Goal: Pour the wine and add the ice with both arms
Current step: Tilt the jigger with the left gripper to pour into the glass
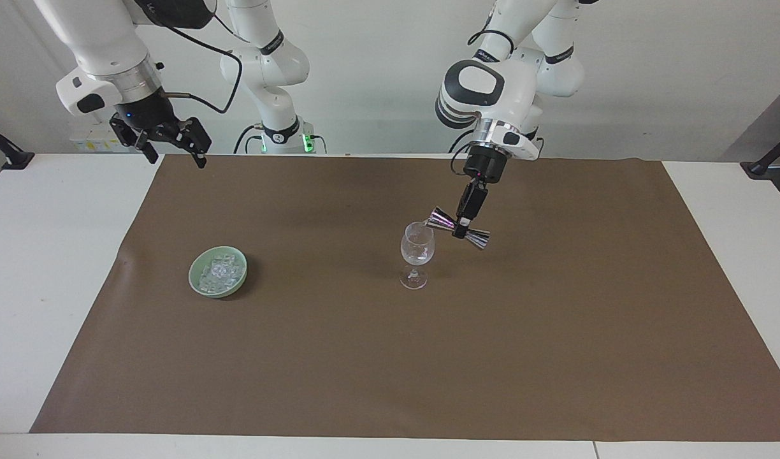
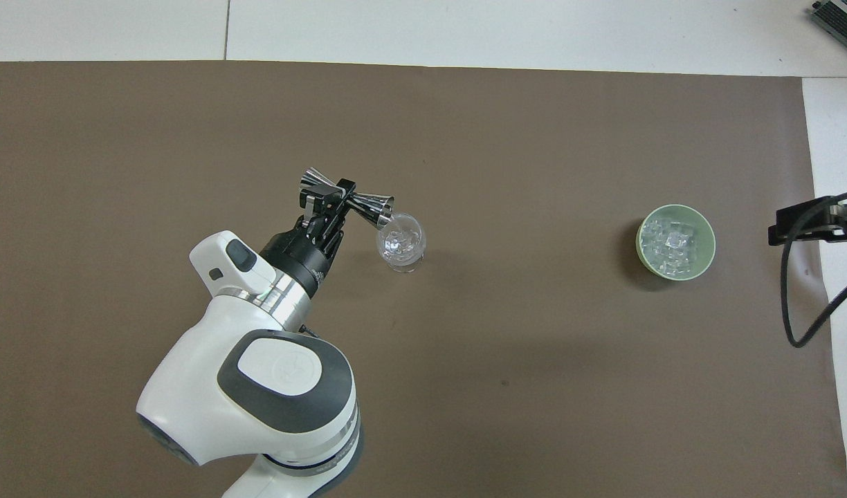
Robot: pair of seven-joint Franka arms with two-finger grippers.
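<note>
Facing view: the left gripper (image 1: 461, 224) is up in the air beside the wine glass (image 1: 417, 254). Its fingers are pinched tight on the thin middle of a shiny metal measuring cup (image 1: 458, 227), which is shaped like two cones joined at their points. The cup lies almost on its side. One open end sits right at the rim of the glass.

The glass stands upright on the brown mat (image 1: 556, 331), near the middle of the worktop (image 1: 39, 268). Small clear bits show inside its bowl in the overhead view.

The ice (image 1: 219, 272) is a heap of little clear cubes in a green bowl (image 1: 199, 288). The bowl sits on the mat toward the right arm's end of the worktop, well apart from the glass.

The right gripper (image 1: 174, 148) waits up high over the edge of the mat at the right arm's end. Its fingers are spread wide and hold nothing.
</note>
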